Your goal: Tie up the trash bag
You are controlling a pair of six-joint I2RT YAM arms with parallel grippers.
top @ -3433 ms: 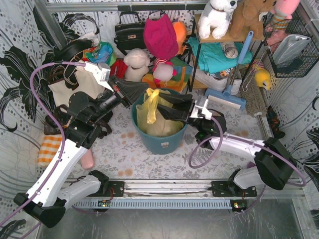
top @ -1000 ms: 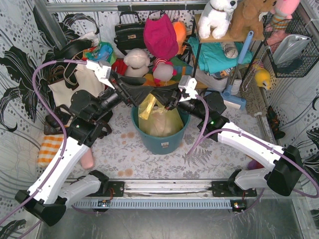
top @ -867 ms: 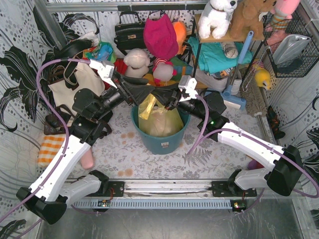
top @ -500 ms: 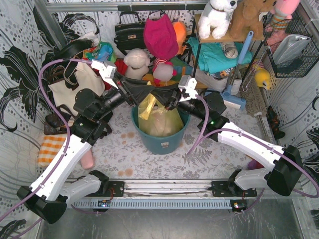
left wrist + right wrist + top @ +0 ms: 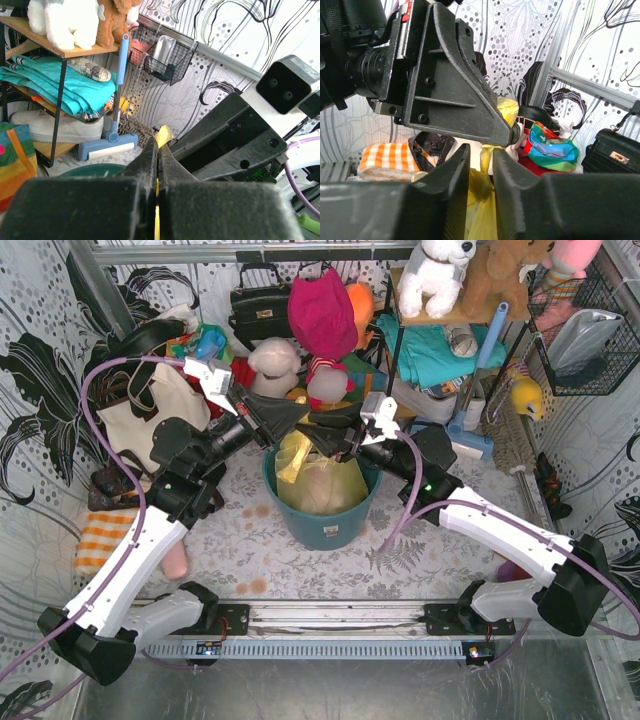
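Overhead, the trash bag (image 5: 322, 483) sits inside the teal bin (image 5: 330, 528) at mid-table. Its yellow-green neck rises to where the left gripper (image 5: 298, 417) and the right gripper (image 5: 306, 432) meet nose to nose above the bin's far rim. That view cannot settle either grip; the wrist cameras do better.

From the left wrist, the jaws are pressed together. A yellow sliver of plastic lies in the seam and a tip of it pokes out past them, so the left one holds the bag. From the right wrist, the jaws stand narrowly apart with a twisted yellow strand running up between them (it seems to lie against one finger only, though the angle is poor). The left gripper's black wedge fills the frame just above, nearly touching the right fingertips.

Room is tight at the back. A cream tote bag (image 5: 150, 418), plush toys (image 5: 275, 368) and a black handbag (image 5: 262, 308) crowd the bin's far side. Bare patterned table (image 5: 250, 540) shows in front of the bin and to both sides, toward the arm bases. An orange checked cloth (image 5: 98, 540) lies at the left edge.

The bin wall hides the bag's lower part, and what the bag holds is too dim to make out from above. Both wrist views lose the bag's body behind their own fingers. In the left one the bin appears only as a dark green arc.
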